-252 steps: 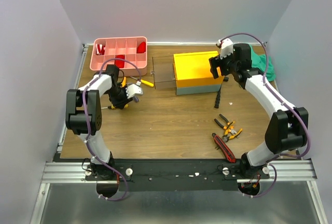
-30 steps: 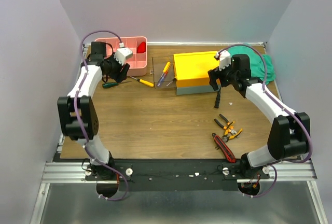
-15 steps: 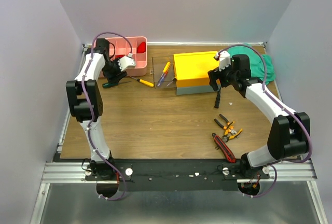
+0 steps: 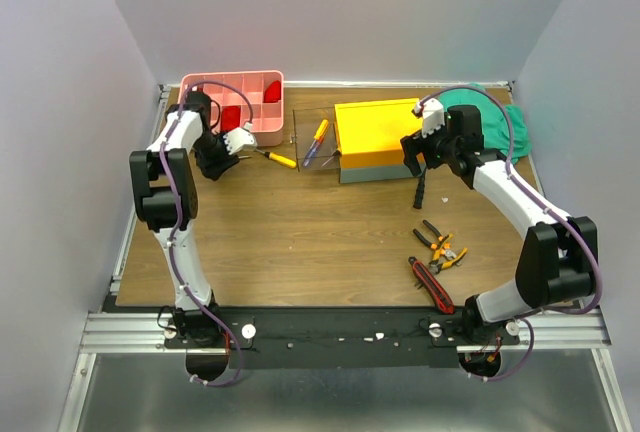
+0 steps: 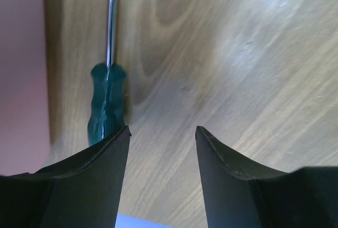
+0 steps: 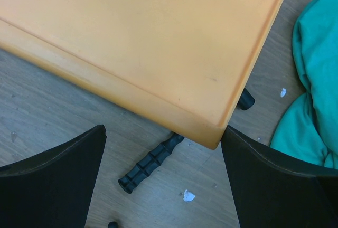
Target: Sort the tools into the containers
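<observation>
My left gripper [image 5: 162,133] hangs half-open and empty, the green-handled screwdriver [image 5: 107,104] just outside one finger, beside the pink tray [image 5: 21,54], so I reckon closing here grabs air or knocks it askew.

We see a wood-grain counter [image 4: 320,242] closed in on three sides by plain, pale grey-lavender walls [image 4: 340,12] under soft, even light. A slotted aluminium rail [image 4: 340,330] runs along its near edge, a thin metal strip [image 4: 118,270] borders its left side, and a dull grey metal surface [image 4: 330,402] lies below the rail.
</observation>
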`<state>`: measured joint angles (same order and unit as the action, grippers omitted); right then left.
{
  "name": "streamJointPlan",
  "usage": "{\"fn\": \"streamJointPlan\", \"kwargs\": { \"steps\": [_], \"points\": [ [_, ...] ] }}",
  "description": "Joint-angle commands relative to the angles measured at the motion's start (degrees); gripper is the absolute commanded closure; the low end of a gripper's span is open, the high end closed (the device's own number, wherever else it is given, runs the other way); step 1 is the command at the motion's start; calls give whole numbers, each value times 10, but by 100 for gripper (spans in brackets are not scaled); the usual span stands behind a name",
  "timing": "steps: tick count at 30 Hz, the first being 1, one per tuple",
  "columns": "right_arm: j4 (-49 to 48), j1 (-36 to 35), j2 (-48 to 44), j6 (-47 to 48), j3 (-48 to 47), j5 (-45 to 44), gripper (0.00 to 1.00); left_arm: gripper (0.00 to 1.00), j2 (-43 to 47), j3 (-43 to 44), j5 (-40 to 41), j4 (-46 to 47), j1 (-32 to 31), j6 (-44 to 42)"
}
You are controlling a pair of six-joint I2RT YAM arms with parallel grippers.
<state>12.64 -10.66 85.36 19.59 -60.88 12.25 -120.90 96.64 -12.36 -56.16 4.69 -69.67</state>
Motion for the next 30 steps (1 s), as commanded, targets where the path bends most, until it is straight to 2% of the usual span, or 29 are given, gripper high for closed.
{"fn": "streamJointPlan", "kwargs": {
  "steps": [1, 5, 9, 14, 22, 27, 30],
  "points": [
    [8, 1, 9, 6, -15, 1, 4, 37, 0, -5, 31, 42, 9, -14],
    [9, 0, 13, 6, -18, 1, 4, 38, -14, 15, 38, 34, 11, -20],
    [12, 0, 13, 9, -18, -1, 4, 39, -8, 68, -16, -53, 11, -33],
    [8, 1, 15, 8, -12, 5, 4, 36, -5, 74, -18, -34, 11, -36],
    [13, 1, 17, 12, -20, 1, 4, 32, -28, 30, 20, 75, 10, -26],
    [19, 0, 7, 14, -10, 0, 4, 30, -18, -50, 38, 182, 3, -13],
    [21, 1, 2, 14, -1, 0, 4, 30, -10, -86, 44, 207, 1, -13]
  ]
}}
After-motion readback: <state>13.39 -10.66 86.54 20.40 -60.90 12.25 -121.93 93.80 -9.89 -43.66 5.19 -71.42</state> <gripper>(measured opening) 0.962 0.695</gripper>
